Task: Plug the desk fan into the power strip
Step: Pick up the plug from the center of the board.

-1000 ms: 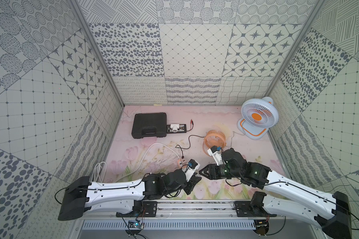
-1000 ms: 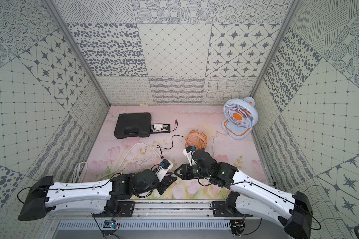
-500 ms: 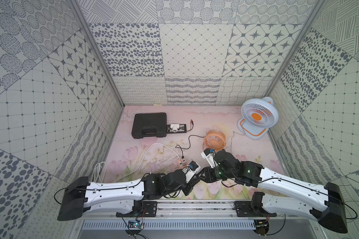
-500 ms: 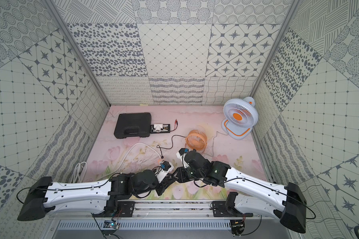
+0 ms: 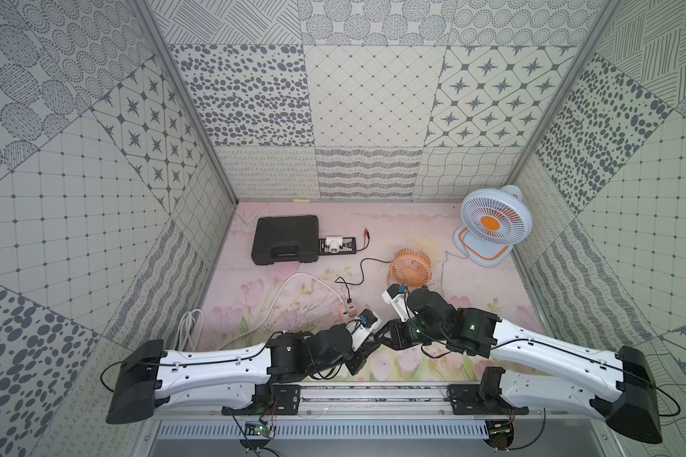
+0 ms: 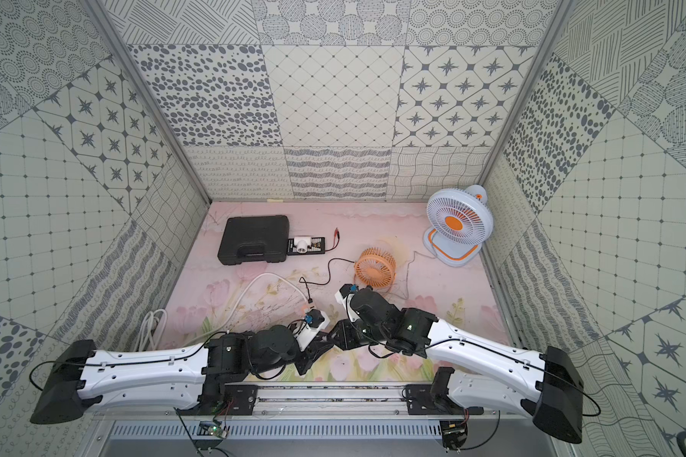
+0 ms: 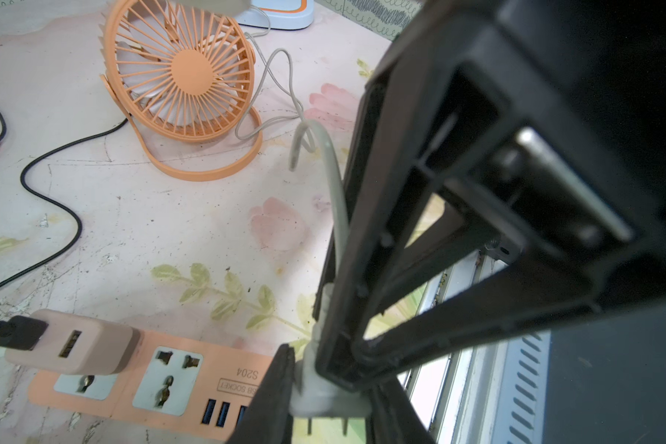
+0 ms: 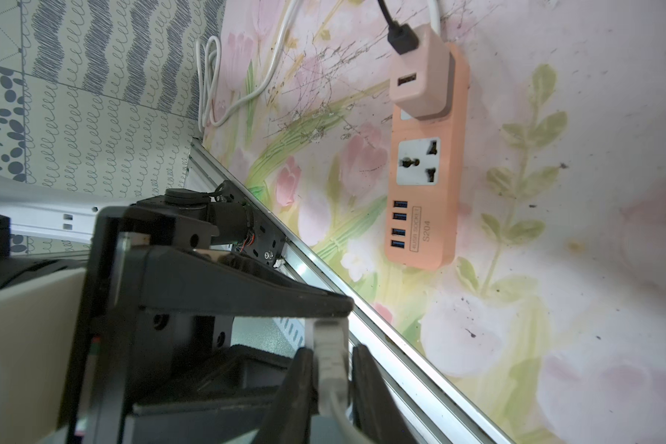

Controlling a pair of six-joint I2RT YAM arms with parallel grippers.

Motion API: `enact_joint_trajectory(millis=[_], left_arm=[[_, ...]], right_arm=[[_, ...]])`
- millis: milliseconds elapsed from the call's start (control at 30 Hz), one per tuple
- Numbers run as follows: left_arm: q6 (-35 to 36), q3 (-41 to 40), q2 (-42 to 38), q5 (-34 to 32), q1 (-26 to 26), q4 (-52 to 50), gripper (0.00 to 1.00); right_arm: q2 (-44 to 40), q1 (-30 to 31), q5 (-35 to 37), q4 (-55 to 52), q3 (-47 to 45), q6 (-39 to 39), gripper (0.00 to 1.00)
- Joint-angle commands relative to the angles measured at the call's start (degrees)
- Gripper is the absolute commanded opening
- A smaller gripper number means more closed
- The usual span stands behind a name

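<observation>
The desk fan [image 5: 492, 223], white-blue with an orange hub, stands at the back right in both top views. Its pale cord [image 7: 285, 88] runs forward to a white two-pin plug [image 7: 320, 396]. My left gripper [image 7: 331, 407] is shut on the plug's body, pins pointing down, just off the USB end of the peach-orange power strip [image 7: 212, 361]. My right gripper [image 8: 333, 369] has its fingers closed on the plug's neck [image 8: 329, 346], from the opposite side. The two grippers meet near the front edge [image 5: 377, 342]. One white socket on the strip [image 8: 418, 161] is free.
A peach USB adapter [image 7: 74, 342] with a black cable fills the strip's other socket. A small orange fan [image 5: 410, 269] stands behind the grippers. A black case [image 5: 286, 239] lies at the back left, a coiled white cord [image 5: 189, 328] at the left wall, and the metal rail [image 5: 373, 389] in front.
My right gripper moved left to meet the left gripper and its jaws narrowed onto the plug's neck. The left gripper kept its hold and barely moved.
</observation>
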Motion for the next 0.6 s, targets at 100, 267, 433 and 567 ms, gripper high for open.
enact_joint_trajectory(millis=[100,267,433,567], left_arm=[[2.0,0.0,-0.5,-1.0,0.1,5.4,0.0],[2.6,0.1,-0.3,-1.0,0.1,5.8,0.0],[1.5,0.2,-0.8,-3.8,0.1,5.7,0.2],[-2.4,-0.2,-2.4,-7.7,0.8,4.4,0.57]], right_arm=[[3.1,0.5,-0.6,0.8,-1.5,0.8,0.21],[4.1,0.5,-0.7,1.3,-1.5,0.9,0.08],[3.9,0.5,0.4,1.4,-1.7,0.8,0.0],[2.2,0.6,2.6,1.8,-1.9,0.1,0.0]])
